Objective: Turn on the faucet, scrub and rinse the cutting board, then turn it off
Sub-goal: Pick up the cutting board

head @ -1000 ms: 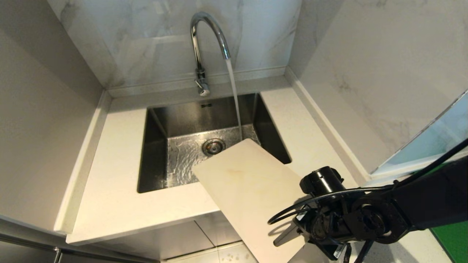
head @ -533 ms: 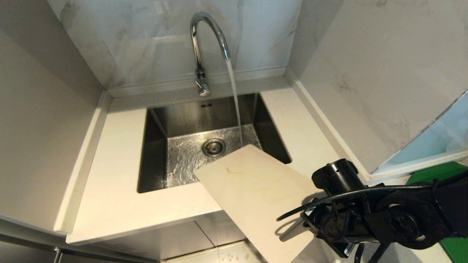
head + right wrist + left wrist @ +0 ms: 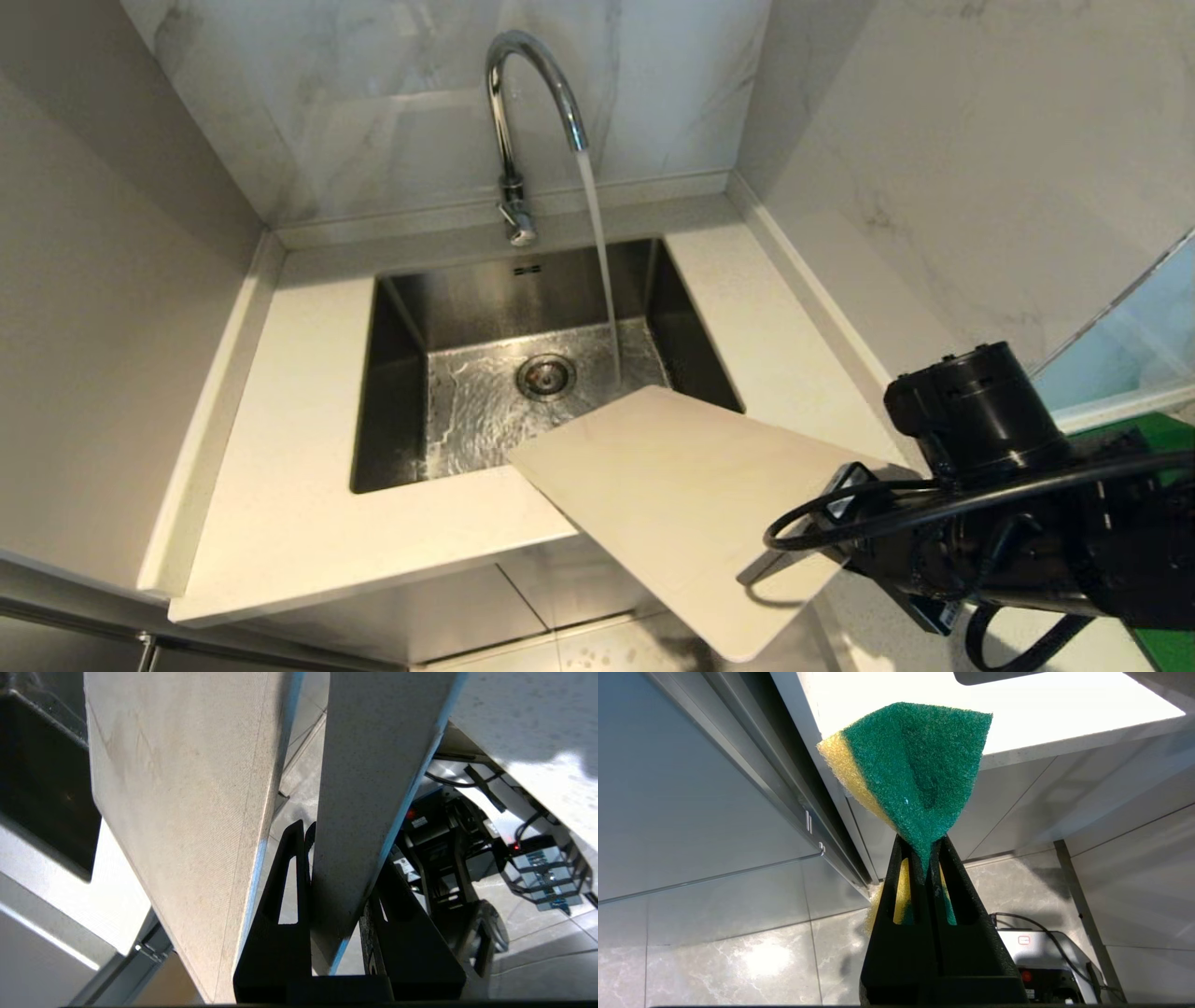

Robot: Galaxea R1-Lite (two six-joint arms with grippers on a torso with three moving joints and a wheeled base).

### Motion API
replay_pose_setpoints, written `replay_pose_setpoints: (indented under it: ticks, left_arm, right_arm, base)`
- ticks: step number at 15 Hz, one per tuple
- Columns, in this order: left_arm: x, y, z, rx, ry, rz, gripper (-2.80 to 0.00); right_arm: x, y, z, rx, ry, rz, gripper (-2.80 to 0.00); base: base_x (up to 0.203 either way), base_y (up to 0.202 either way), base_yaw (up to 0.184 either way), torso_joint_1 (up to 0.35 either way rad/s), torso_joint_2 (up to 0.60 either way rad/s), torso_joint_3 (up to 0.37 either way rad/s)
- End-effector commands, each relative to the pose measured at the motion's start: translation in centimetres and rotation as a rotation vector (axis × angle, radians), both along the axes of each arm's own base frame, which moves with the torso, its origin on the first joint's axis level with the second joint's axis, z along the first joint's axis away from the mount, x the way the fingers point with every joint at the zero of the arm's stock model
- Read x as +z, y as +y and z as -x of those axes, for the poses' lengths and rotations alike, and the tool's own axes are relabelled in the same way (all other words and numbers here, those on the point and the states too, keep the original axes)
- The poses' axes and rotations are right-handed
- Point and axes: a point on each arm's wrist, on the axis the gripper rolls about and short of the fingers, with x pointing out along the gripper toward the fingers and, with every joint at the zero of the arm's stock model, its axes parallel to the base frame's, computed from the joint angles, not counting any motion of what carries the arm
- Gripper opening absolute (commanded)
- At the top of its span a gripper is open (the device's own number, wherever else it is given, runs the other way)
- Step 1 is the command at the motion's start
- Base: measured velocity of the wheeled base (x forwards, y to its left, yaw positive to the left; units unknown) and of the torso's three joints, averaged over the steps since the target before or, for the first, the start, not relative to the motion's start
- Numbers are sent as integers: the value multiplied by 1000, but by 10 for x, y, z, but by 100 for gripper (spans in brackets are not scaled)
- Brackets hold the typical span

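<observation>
Two claws are loaded, and the water is already running: the faucet pours a steady stream into the sink, so the first step looks done. The right gripper pinches the cutting board by the bar beside its slot handle, as the right wrist view shows, with one finger through the slot. The board reaches away from that claw toward the sink, its far corner over the basin's near right part and the rest hanging over the counter edge. It is tilted rather than flat, and it sits short of the stream, which falls just beyond its far corner. A faint yellowish mark shows on the board's face in the right wrist view.

The left gripper is pressed together on a green-and-yellow sponge, which fans out past its fingertips. In the left wrist view it hangs above and outside the counter edge, well apart from the board.

By my reading the work is at the point of bringing board and water together. Next, the right claw would need to carry the board farther out under the stream, while the left brings the sponge over the counter onto the board's face. Held by one edge only, the board could twist once the sponge presses on it.
</observation>
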Motion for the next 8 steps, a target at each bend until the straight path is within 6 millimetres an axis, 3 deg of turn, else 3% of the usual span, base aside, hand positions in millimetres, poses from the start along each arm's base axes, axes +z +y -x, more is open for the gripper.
replay_pose_setpoints:
  ticks: [1, 8]
  left_arm:
    - [0, 0, 0, 0, 3, 0, -280]
    - [0, 0, 0, 0, 3, 0, -280]
  right_arm:
    - [19, -6, 14, -3, -69, -30, -280]
    - [57, -20, 46, 7, -229, -102, -280]
  base:
    - [0, 0, 0, 0, 0, 0]
    - [0, 0, 0, 0, 0, 0]
